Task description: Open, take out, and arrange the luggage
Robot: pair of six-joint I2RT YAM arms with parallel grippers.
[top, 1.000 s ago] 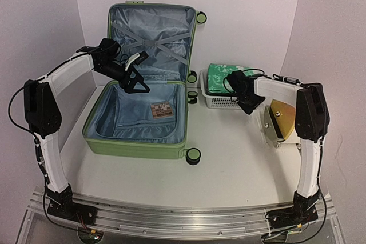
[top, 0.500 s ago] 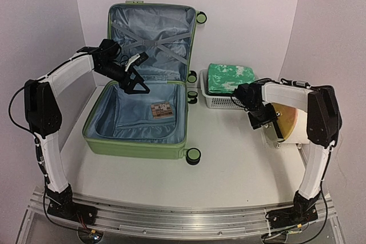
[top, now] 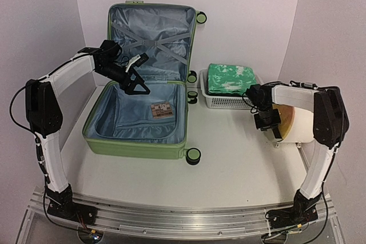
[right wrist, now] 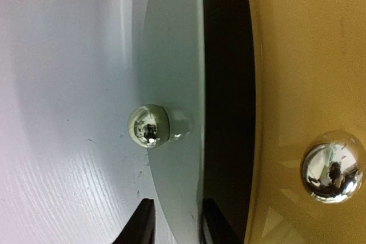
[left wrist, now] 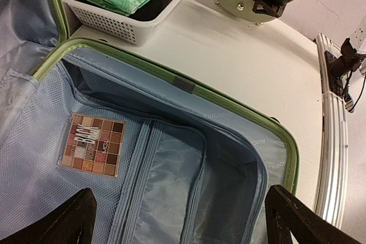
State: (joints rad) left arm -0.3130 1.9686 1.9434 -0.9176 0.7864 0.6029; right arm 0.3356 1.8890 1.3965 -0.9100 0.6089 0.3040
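The luggage (top: 131, 148) lies open on the left half of the surface (top: 240, 164). Its base is flat and its lid (top: 151, 32) stands upright at the far end, close to the back wall. The long axis runs from near to far, with the hinge across the middle and the black wheels (top: 193, 155) all on the right side. The left edge runs close along the side wall. A small eyeshadow palette (top: 162, 110) lies flat on the lining of the base, near the right rim.

The left claw (top: 136, 90) hangs over the hinge end of the base with its jaws spread wide, holding nothing.

A white basket (top: 220, 104) of folded green cloth (top: 230, 78) sits just beside the hinge-end wheels. A broad strip of bare surface separates the luggage from the cream cylinder (top: 297, 127) at the far right and also runs along the near edge. There the right claw (top: 269, 124) is closed on the thin edge of the cylinder's grey plate (right wrist: 171, 72), one finger on each side.
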